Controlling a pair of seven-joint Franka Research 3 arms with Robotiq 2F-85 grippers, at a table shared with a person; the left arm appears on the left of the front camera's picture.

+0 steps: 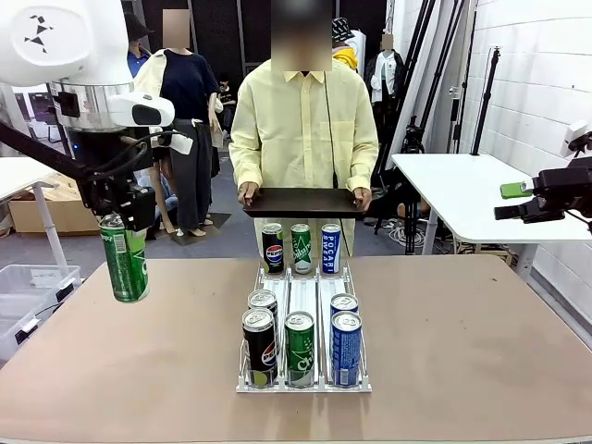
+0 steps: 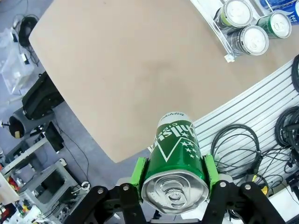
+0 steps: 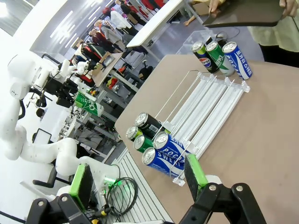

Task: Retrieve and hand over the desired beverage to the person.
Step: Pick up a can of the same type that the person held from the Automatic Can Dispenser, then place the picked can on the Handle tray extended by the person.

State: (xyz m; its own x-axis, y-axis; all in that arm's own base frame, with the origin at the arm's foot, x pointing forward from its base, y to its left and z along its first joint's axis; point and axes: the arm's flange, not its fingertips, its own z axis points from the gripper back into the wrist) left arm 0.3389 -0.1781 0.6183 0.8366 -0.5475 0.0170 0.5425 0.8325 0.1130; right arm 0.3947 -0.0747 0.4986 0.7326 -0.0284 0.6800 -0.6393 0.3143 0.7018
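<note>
A clear three-lane rack (image 1: 305,287) runs down the middle of the brown tabletop (image 1: 462,333). The near cans (image 1: 299,350), black, green and blue, are bunched at its close end. Bare brown surface lies on both sides of the rack, out to the edges. Near the tabletop's left edge, the left end effector (image 1: 128,222) pinches a green can (image 1: 125,264) between its green pads, slightly tilted and lifted off the surface. The right end effector (image 3: 138,179) hangs high off the right side, pads spread wide around nothing. Three far cans (image 1: 302,248), one of each colour, stand upright at the rack's far end. Past the far edge, the person (image 1: 303,120) holds a dark tray (image 1: 301,202) level with both hands at waist height. Behind to the right stands a white table (image 1: 462,185) against a white block wall (image 1: 536,74).
</note>
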